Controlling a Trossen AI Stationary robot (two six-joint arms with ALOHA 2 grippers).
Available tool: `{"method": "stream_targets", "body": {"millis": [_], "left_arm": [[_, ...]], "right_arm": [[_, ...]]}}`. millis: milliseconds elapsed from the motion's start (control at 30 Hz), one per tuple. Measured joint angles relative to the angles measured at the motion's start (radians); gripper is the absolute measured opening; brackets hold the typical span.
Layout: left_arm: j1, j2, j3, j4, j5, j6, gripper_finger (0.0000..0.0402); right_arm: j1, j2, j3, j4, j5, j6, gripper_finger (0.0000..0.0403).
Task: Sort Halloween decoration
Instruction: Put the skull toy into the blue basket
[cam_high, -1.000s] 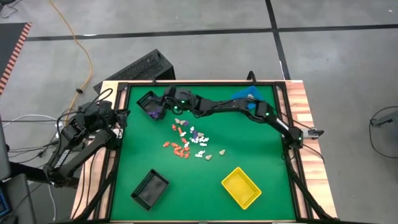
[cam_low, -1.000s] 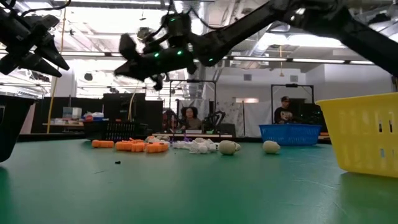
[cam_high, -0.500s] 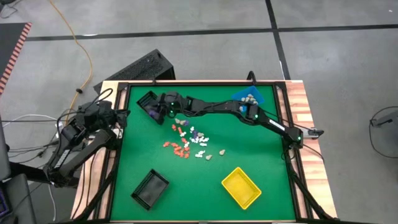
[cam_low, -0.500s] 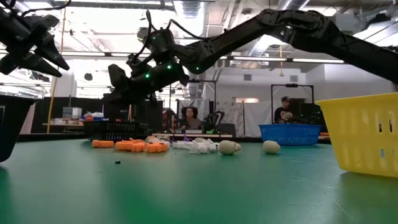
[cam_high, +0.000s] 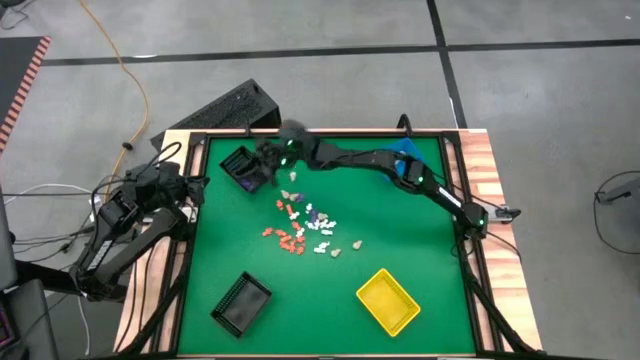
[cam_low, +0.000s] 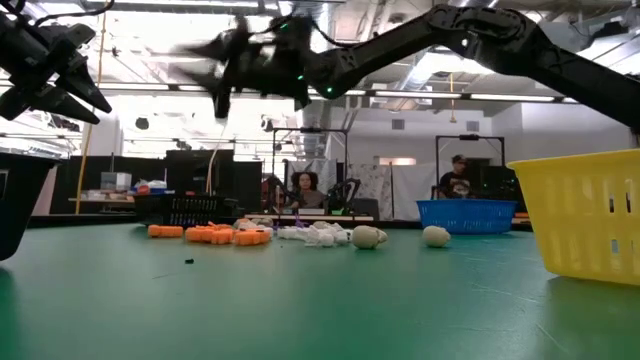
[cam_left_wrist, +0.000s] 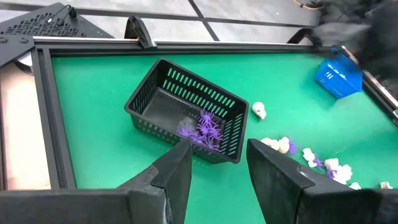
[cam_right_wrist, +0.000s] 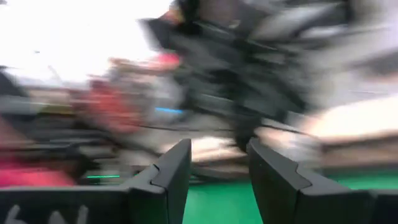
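Reaching toward the frame's upper left, the right gripper (cam_high: 283, 140) hung above a black bin (cam_high: 243, 168) holding purple pieces (cam_left_wrist: 202, 127), fingers apart and empty. Scattered Halloween decoration (cam_high: 305, 228) lay mid-table, too many to count. Four bins showed: two black, one blue (cam_high: 404, 155), one yellow (cam_high: 388, 300). The left gripper (cam_left_wrist: 214, 168) waited, jaws parted.

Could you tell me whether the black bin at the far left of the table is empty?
Not empty: the black bin holds purple spider pieces clustered in one corner, seen clearly from the left wrist.
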Motion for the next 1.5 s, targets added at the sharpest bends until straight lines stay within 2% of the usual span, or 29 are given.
{"method": "stream_targets", "body": {"millis": [67, 133, 200, 267, 367, 867, 1333, 1500], "left_arm": [[0.0, 0.0, 0.0, 0.0, 0.0, 0.0, 0.0144], [0.0, 0.0, 0.0, 0.0, 0.0, 0.0, 0.0144], [0.0, 0.0, 0.0, 0.0, 0.0, 0.0, 0.0143], [0.0, 0.0, 0.0, 0.0, -0.001, 0.0, 0.0143], [0.0, 0.0, 0.0, 0.0, -0.001, 0.0, 0.0143], [0.0, 0.0, 0.0, 0.0, -0.002, 0.0, 0.0143], [0.0, 0.0, 0.0, 0.0, -0.003, -0.004, 0.0143], [0.0, 0.0, 0.0, -0.001, -0.008, -0.007, 0.0143]], "right_arm": [[-0.019, -0.007, 0.0, 0.185, -0.184, 0.221, 0.0182], [-0.035, -0.009, 0.0, 0.373, -0.271, 0.447, 0.0182], [-0.045, -0.01, 0.0, 0.555, -0.275, 0.608, 0.0182], [-0.052, -0.012, 0.0, 0.695, -0.257, 0.703, 0.0182], [-0.06, -0.013, 0.0, 0.759, -0.215, 0.753, 0.0182], [-0.059, -0.012, -0.001, 0.685, -0.2, 0.672, 0.0181], [-0.06, -0.01, -0.001, 0.294, -0.226, 0.364, 0.018], [-0.06, -0.011, -0.001, 0.099, -0.217, 0.184, 0.0179]]}}
